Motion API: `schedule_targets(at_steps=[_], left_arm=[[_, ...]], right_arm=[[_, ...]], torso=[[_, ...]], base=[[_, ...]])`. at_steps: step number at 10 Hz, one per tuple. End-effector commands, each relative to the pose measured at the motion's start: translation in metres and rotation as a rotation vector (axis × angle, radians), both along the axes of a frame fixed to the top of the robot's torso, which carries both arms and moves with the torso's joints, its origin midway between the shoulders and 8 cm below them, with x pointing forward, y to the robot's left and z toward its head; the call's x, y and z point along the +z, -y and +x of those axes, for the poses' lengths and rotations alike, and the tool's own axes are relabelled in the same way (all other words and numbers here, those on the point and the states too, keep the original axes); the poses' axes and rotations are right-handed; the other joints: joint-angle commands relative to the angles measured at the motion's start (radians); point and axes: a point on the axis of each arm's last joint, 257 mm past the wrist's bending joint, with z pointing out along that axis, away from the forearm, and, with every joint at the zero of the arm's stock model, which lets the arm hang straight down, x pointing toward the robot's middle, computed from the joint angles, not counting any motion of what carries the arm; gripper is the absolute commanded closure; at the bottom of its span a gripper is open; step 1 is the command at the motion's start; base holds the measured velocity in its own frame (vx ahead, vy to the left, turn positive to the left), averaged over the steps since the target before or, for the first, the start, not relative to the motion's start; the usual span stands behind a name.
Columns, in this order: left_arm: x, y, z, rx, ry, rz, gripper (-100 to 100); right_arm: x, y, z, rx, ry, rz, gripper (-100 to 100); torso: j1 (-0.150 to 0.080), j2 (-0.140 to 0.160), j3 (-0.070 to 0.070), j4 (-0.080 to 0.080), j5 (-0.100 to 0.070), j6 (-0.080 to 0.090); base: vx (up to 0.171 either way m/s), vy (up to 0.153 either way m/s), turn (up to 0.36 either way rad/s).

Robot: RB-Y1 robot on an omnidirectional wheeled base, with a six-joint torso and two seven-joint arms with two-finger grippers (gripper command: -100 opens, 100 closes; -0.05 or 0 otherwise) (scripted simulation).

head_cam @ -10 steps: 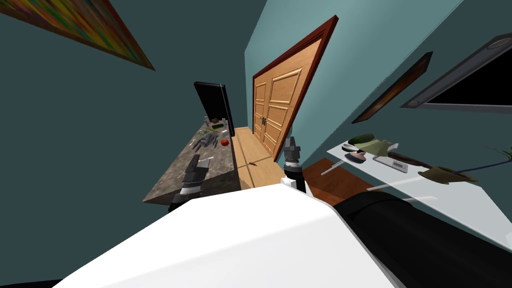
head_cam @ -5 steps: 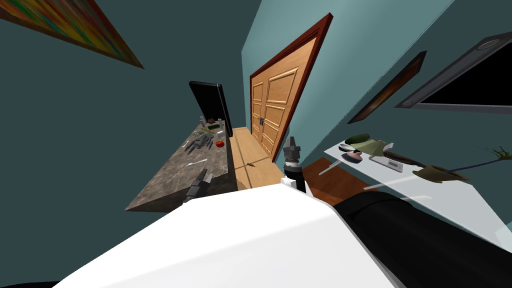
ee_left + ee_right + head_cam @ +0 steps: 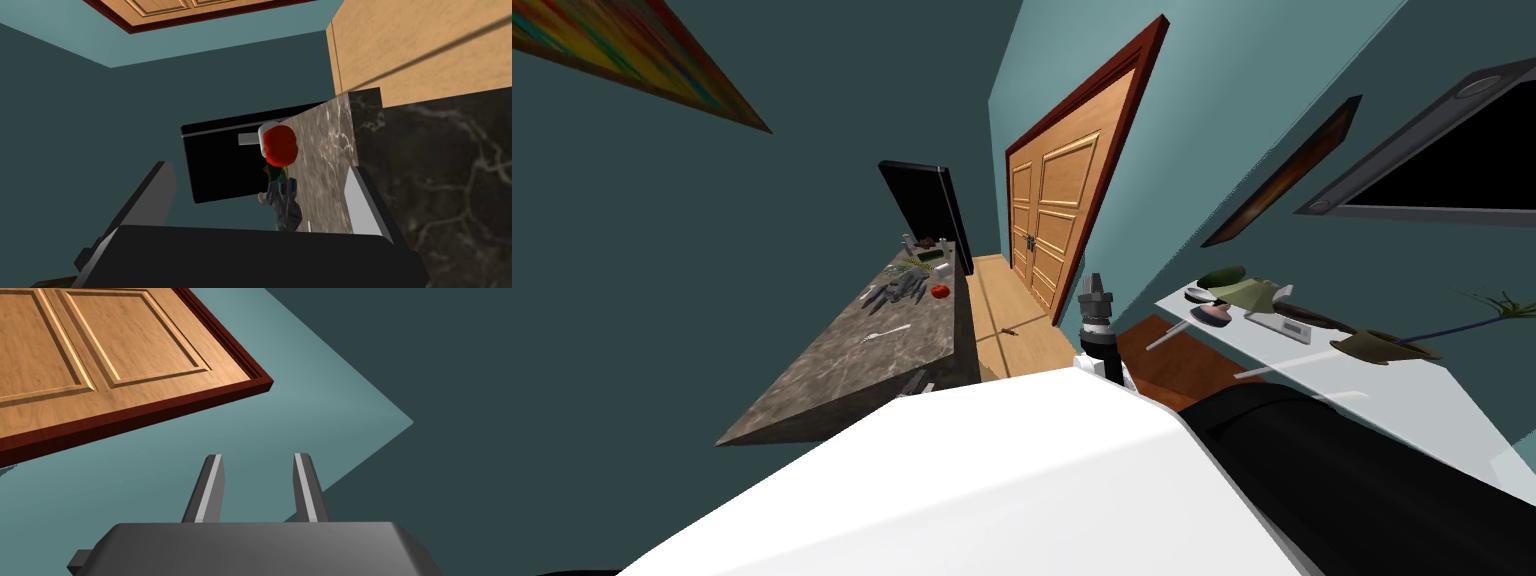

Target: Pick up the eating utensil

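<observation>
A small white eating utensil (image 3: 888,332) lies flat on the dark marble counter (image 3: 842,380), in the middle of its top. Beyond it on the counter lie a grey heap of tools (image 3: 896,290) and a red tomato (image 3: 940,291). My left gripper (image 3: 916,383) shows just past the counter's near corner, short of the utensil. In the left wrist view that gripper (image 3: 260,200) is open and holds nothing, with the tomato (image 3: 279,145) and the grey heap (image 3: 285,210) ahead between its fingers. My right gripper (image 3: 1095,288) is raised to the right of the counter, and in its wrist view the gripper (image 3: 259,488) is open and holds nothing.
A black appliance (image 3: 917,208) stands at the counter's far end. A strip of wooden floor (image 3: 1007,320) runs to a double wooden door (image 3: 1052,230). At the right a white table (image 3: 1362,390) carries dishes and a plant. A small dark object (image 3: 1009,331) lies on the floor.
My view has swung, so the counter sits further left. My left gripper has sunk from above the counter's near part to its near corner. The right arm is unchanged.
</observation>
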Motion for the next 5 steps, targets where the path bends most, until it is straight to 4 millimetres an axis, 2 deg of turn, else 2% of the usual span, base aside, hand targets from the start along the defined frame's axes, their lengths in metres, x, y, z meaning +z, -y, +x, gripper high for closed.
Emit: schedule_targets(at_steps=[1,2,3,4,5], left_arm=[[-0.032,-0.004,-0.034,-0.024,-0.118,-0.007,-100],[-0.043,-0.009,-0.045,-0.016,-0.153,-0.003,-100],[-0.060,-0.015,-0.070,-0.031,-0.229,-0.009,-100],[-0.066,-0.018,-0.078,-0.022,-0.252,-0.007,-100],[-0.084,-0.027,-0.105,-0.032,-0.334,-0.013,-100]], right_arm=[[0.000,0.000,0.000,0.000,0.000,0.000,0],[0.000,0.000,0.000,0.000,0.000,0.000,0],[0.000,0.000,0.000,0.000,0.000,0.000,0],[0.000,0.000,0.000,0.000,0.000,0.000,0],[0.000,0.000,0.000,0.000,0.000,0.000,0]], torso=[[0.000,0.000,0.000,0.000,0.000,0.000],[-0.001,-0.002,-0.001,0.000,0.000,0.000],[0.000,-0.002,-0.001,-0.001,0.000,0.000],[0.000,-0.003,-0.002,-0.001,0.000,0.000],[0.002,-0.002,-0.001,-0.001,0.000,0.000]], base=[[0.093,-0.129,-0.096],[0.084,-0.101,-0.031],[0.099,-0.098,-0.053],[0.073,-0.067,-0.028],[0.064,-0.072,-0.062]])
